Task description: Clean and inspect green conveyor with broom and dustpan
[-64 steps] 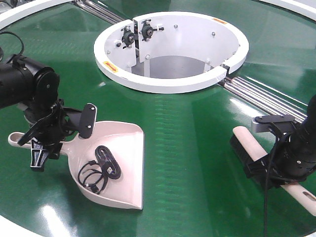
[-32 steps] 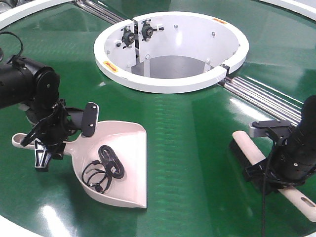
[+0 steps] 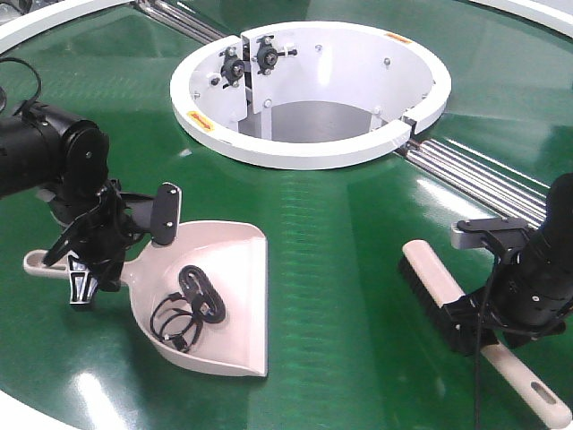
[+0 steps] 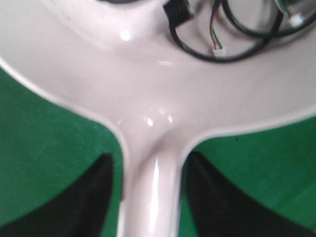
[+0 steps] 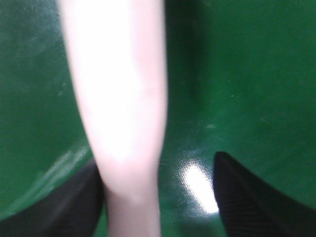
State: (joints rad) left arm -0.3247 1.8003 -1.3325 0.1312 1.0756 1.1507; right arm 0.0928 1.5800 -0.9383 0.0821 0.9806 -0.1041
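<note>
On the green conveyor [image 3: 340, 251] the pale dustpan [image 3: 228, 269] lies at the left, a black coiled cable [image 3: 188, 309] inside it. My left gripper [image 3: 112, 255] is open around the dustpan's thin handle. In the left wrist view both fingers of the left gripper [image 4: 150, 197] stand on either side of the handle just behind the dustpan [image 4: 148, 89]. At the right the broom [image 3: 430, 278] lies flat on the belt, bristles to the left. My right gripper [image 3: 483, 327] hovers over its handle. The right wrist view shows the right gripper [image 5: 158, 192] open: one finger touches the broom handle [image 5: 118, 98], the other stands well apart.
A white ring-shaped opening [image 3: 309, 152] sits in the belt behind both tools. Metal rails [image 3: 483, 175] run from it toward the right edge. The conveyor's white rim [image 3: 27, 403] curves along the near left.
The broom has dropped from a raised, held pose onto the belt and slid left; the right gripper's fingers have parted. The left gripper and dustpan have shifted slightly toward the near right.
</note>
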